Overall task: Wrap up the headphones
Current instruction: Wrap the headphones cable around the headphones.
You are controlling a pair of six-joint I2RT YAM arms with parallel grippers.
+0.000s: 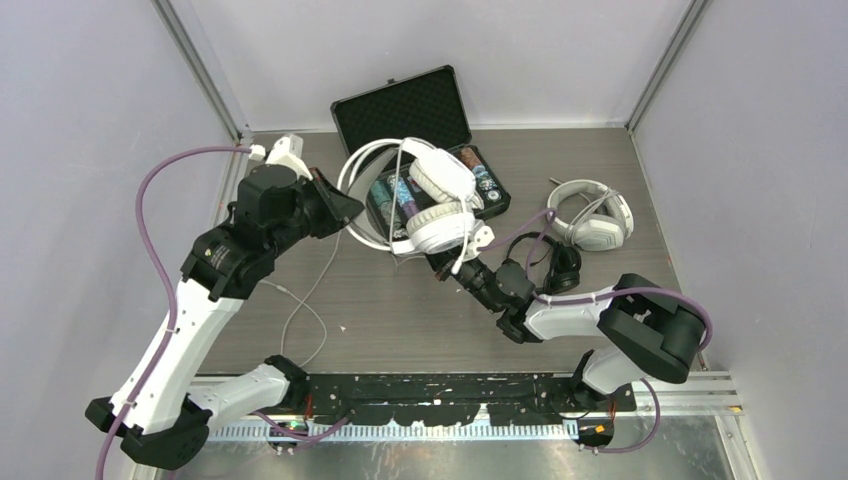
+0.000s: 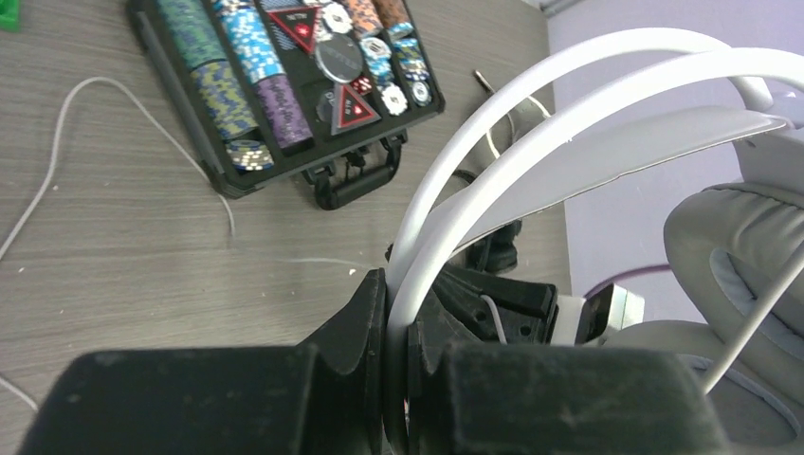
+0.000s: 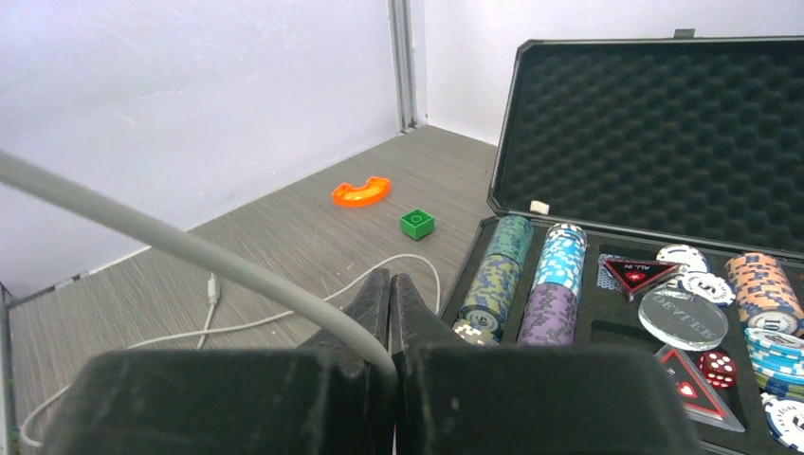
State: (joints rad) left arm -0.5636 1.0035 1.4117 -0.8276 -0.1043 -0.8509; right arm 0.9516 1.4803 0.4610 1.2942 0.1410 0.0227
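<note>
Left end effector (image 2: 396, 289) pinches white over-ear headset (image 1: 440, 215); right end effector (image 3: 390, 284) pinches grey cord (image 3: 190, 248); cord partly wrapped; mic headset (image 1: 598, 218) at 3 o'clock untouched.

Black hard case (image 1: 400, 108) stands open at the back of the grey wood-grain worktop (image 1: 400, 330), its foam-lined lid raised. The tray holds rows of poker chips (image 3: 502, 275), a clear round disc (image 3: 683, 320), red-and-black triangular markers (image 3: 633, 273) and a red die (image 3: 716, 365). Off to one side of the case — an orange curved piece (image 3: 361, 192) and, near it, a green block (image 3: 416, 223), both lying on the worktop.
</note>
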